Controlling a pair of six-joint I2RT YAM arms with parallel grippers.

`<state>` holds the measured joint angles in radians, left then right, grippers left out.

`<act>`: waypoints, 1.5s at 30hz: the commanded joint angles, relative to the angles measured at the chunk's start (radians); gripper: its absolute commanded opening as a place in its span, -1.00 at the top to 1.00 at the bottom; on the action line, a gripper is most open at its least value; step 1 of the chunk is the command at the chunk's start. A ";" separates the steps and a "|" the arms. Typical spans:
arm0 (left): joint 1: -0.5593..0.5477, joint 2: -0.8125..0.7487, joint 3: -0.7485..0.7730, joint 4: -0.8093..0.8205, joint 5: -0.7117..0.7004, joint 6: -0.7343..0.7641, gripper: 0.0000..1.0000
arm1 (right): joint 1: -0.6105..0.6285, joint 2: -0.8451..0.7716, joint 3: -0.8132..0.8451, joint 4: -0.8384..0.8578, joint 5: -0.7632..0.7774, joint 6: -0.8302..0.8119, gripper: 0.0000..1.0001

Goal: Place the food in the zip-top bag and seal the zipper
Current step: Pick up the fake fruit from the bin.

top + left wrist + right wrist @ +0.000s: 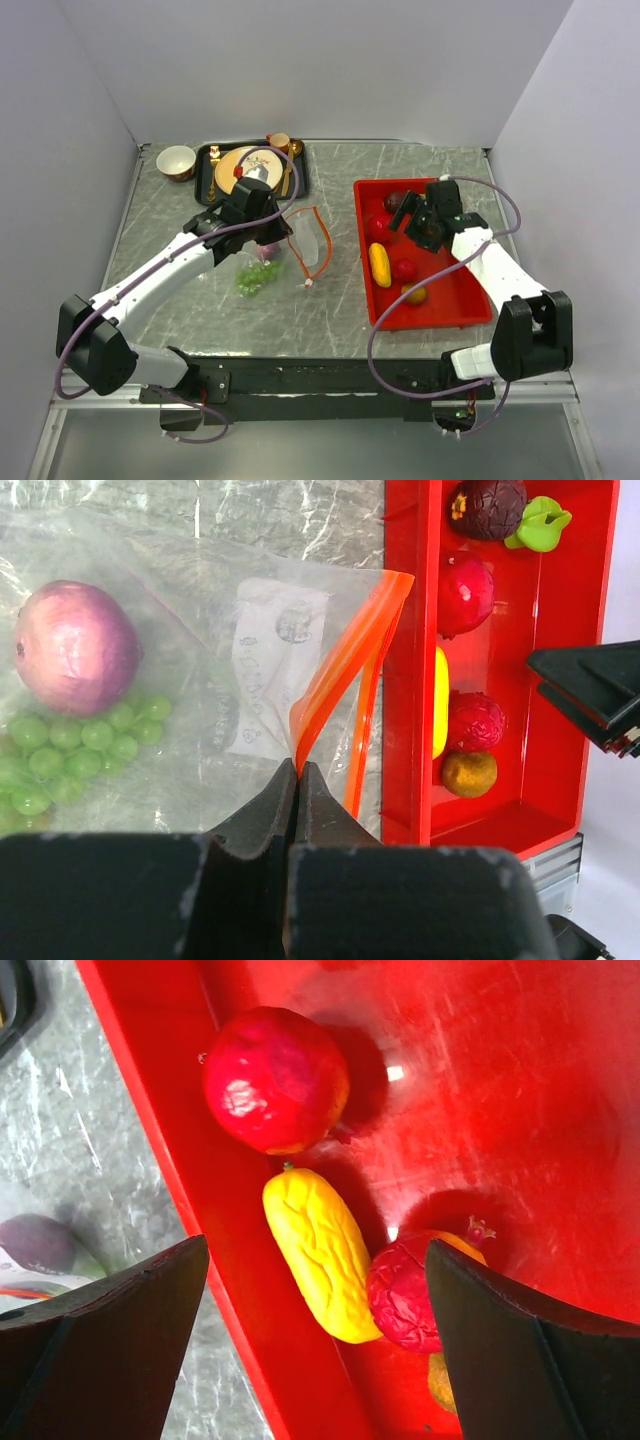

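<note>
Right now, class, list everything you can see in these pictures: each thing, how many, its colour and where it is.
zip-top bag: 1, clear, on the table, left of the red tray
zipper: 1, orange-red, along the bag's mouth
pink-purple piece: 1, inside the bag
grape bunch: 1, green, inside the bag
yellow oblong: 1, in the red tray
red round pieces: 2, in the red tray
dark purple piece: 1, tray's far end
green piece: 1, beside the dark purple one
brownish-orange piece: 1, tray's near end
black tray: 1, far left, holding a cream plate
bowl: 1, cream, left of the black tray
left gripper: shut on the zipper
right gripper: open, above the red tray
</note>
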<state>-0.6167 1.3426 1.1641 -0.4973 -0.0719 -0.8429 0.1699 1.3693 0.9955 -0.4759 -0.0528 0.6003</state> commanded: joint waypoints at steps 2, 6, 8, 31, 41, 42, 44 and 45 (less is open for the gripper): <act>-0.002 -0.025 -0.004 0.032 0.023 0.028 0.99 | -0.004 -0.091 -0.092 -0.036 0.008 -0.014 -0.89; -0.002 -0.007 -0.003 0.036 0.032 0.031 0.99 | -0.007 -0.128 -0.195 -0.017 0.022 0.012 -0.98; -0.002 0.003 0.005 0.028 0.037 0.033 0.99 | -0.006 -0.122 -0.210 -0.004 0.022 0.019 -0.96; -0.002 0.000 0.006 0.011 0.021 0.030 0.99 | -0.004 -0.044 -0.212 0.016 0.050 0.007 -0.23; -0.002 -0.007 -0.001 0.009 0.021 0.027 0.99 | -0.004 -0.090 -0.192 0.017 0.051 -0.005 0.14; -0.002 -0.005 0.003 0.009 0.023 0.028 0.99 | -0.006 -0.102 -0.192 0.019 0.051 -0.005 0.15; -0.002 -0.002 0.005 0.011 0.024 0.030 0.99 | -0.004 -0.113 -0.192 0.023 0.051 -0.005 0.20; -0.002 -0.003 0.005 0.008 0.021 0.030 0.99 | -0.006 -0.122 -0.192 0.025 0.051 -0.004 0.23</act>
<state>-0.6167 1.3479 1.1610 -0.4980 -0.0502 -0.8280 0.1696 1.3060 0.7719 -0.4843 -0.0189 0.6071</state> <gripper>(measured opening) 0.021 0.700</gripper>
